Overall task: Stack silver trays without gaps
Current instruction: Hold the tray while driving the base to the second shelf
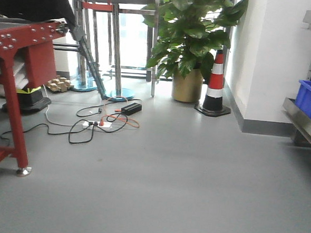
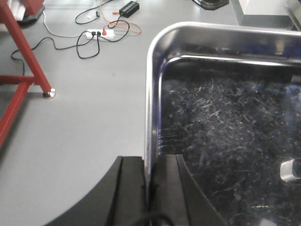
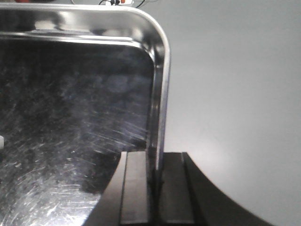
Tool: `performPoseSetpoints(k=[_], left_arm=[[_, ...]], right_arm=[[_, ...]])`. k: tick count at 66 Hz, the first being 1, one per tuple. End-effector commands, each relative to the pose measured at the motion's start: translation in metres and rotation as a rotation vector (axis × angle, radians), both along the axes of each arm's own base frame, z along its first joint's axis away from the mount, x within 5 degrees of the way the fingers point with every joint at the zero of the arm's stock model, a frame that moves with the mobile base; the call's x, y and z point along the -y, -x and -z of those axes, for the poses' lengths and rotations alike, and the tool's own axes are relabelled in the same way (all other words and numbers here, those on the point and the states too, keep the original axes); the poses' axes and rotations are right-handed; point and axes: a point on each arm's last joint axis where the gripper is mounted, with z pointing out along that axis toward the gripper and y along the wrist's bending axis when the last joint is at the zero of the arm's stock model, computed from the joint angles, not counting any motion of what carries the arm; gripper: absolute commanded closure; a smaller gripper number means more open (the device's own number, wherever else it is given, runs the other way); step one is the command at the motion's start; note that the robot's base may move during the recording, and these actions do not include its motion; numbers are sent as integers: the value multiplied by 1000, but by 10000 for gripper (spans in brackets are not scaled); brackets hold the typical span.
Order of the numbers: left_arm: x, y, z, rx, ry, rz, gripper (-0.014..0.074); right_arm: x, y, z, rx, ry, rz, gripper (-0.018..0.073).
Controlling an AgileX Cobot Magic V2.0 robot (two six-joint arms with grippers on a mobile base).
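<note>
Silver tray (image 2: 225,141) is held by its left rim, pinched between the nearly closed fingers of the left gripper (image 2: 149,165). Its right rim is clamped likewise by the right gripper (image 3: 155,162). The tray is suspended above the grey floor (image 2: 94,117). Farther out, a red frame leg (image 2: 28,61) and a power strip (image 2: 99,33) with cables are seen on that floor.

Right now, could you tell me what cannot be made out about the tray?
Left wrist view: tray runs off right and bottom edges.
Right wrist view: left and bottom edges cut it.
Both: anything beneath hidden by its floor.
Front view: no tray; blue bin cut by right edge.
</note>
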Motion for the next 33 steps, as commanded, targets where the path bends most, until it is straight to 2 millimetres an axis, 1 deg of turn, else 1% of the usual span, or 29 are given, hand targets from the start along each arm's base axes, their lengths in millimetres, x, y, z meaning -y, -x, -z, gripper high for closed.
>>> performPoseSetpoints(k=[1,33], left_arm=[[0,1,-6,41,-1,23,613],[0,1,-6,41,-1,23,613]], right_arm=[[-4,0,-4,48,-18,-44,585],[-4,0,-5,51,-20,-46,585]])
